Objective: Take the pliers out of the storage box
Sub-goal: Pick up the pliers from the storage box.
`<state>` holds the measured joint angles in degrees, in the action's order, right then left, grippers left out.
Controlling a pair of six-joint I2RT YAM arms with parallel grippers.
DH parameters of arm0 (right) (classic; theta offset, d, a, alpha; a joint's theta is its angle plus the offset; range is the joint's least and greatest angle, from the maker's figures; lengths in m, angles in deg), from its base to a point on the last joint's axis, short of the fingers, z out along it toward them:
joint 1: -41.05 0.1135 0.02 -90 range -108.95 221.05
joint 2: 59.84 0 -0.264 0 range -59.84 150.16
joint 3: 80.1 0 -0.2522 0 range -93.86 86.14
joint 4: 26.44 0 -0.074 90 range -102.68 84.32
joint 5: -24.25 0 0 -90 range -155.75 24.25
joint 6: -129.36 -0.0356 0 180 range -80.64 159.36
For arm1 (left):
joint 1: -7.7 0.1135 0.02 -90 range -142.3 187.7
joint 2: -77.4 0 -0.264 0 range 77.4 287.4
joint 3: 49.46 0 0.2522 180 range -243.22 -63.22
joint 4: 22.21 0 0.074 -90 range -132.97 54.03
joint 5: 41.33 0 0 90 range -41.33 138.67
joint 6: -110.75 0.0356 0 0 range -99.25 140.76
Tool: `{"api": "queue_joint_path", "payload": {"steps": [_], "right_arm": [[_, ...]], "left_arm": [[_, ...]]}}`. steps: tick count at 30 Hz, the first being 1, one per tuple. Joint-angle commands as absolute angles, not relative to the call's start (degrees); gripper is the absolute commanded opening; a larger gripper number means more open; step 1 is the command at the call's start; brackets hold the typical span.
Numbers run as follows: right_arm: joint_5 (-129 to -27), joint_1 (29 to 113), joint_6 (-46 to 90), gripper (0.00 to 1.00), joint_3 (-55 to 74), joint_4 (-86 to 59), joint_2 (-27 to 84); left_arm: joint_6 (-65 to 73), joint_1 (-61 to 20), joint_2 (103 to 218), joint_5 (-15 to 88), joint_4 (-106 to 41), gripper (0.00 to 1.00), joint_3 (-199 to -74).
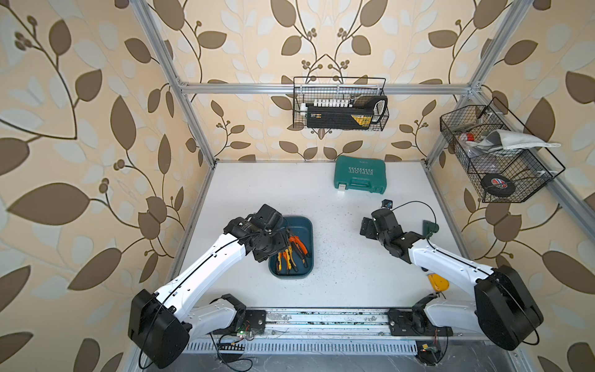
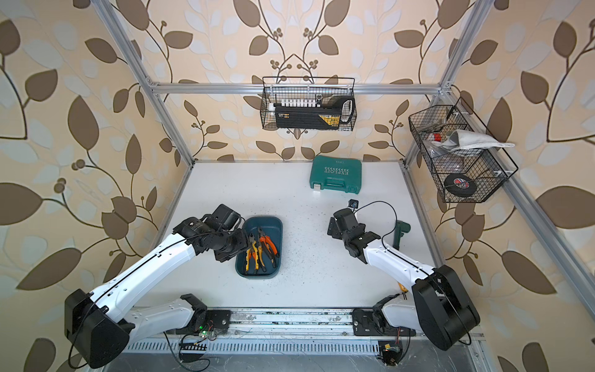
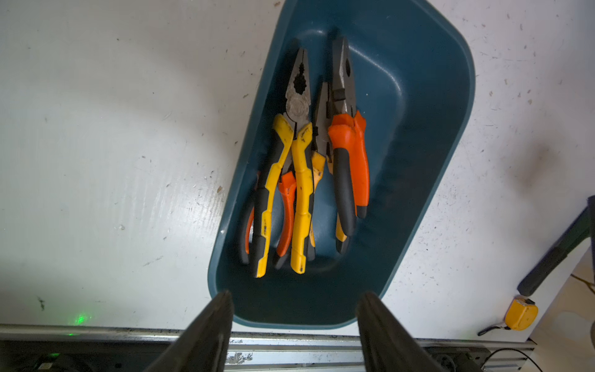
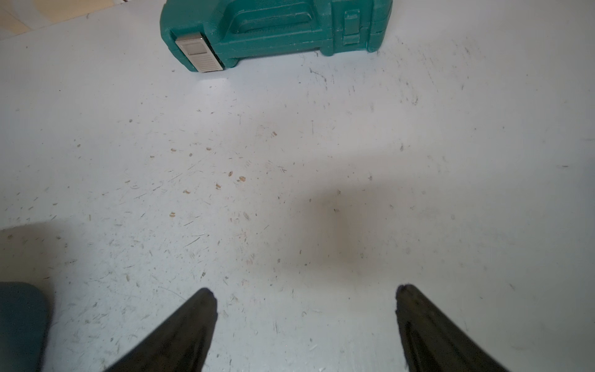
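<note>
In both top views my left gripper [image 1: 279, 237] hangs over the left edge of the storage box [image 1: 304, 225]. The pliers [image 1: 294, 252] lie inside it, just under and beyond my fingers. My right gripper [image 1: 367, 227] is well apart from the box, over bare table [image 1: 322, 199].

From my left wrist, my left fingers [image 3: 212, 325] stand apart with nothing between them and touch nothing. The storage box [image 3: 418, 128] starts between my fingertips and runs away ahead of them. All four pliers are in it, noses pointing away from me. The yellow-and-black pair [image 3: 301, 180] lies on top, straight ahead, and an orange-and-black pair [image 3: 351, 167] lies just beside it.

From my right wrist, my right fingers [image 4: 193, 322] are spread wide and empty above the table. The green tool case [image 4: 273, 29] sits far ahead of them, and a corner of the box [image 4: 19, 315] is off to one side.
</note>
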<state>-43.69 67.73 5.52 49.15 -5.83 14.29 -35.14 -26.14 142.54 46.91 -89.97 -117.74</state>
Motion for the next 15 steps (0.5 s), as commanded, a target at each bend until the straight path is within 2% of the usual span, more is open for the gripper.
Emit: {"api": "queue_joint_path", "payload": {"steps": [1,6,8,11,15], "right_arm": [[-42.3,67.9,4.7,0.90,47.4,-4.6,15.2],[-42.3,67.9,4.7,0.89,47.0,-4.4,15.4],[-42.1,67.9,4.7,0.89,46.7,-3.9,15.7],[-41.9,67.9,4.8,0.88,46.4,-3.7,15.9],[-42.0,67.9,4.8,0.88,45.9,-3.3,16.8]], "left_arm": [[-37.0,-26.7,143.6,47.7,-89.1,0.65,-117.9],[-35.8,-27.2,148.5,47.4,-87.7,0.64,-118.3],[-35.3,-27.5,150.5,48.5,-87.6,0.58,-118.6],[-34.2,-27.7,153.2,48.6,-87.4,0.44,-118.9],[-33.6,-27.9,155.1,48.2,-86.6,0.41,-118.2]]}}
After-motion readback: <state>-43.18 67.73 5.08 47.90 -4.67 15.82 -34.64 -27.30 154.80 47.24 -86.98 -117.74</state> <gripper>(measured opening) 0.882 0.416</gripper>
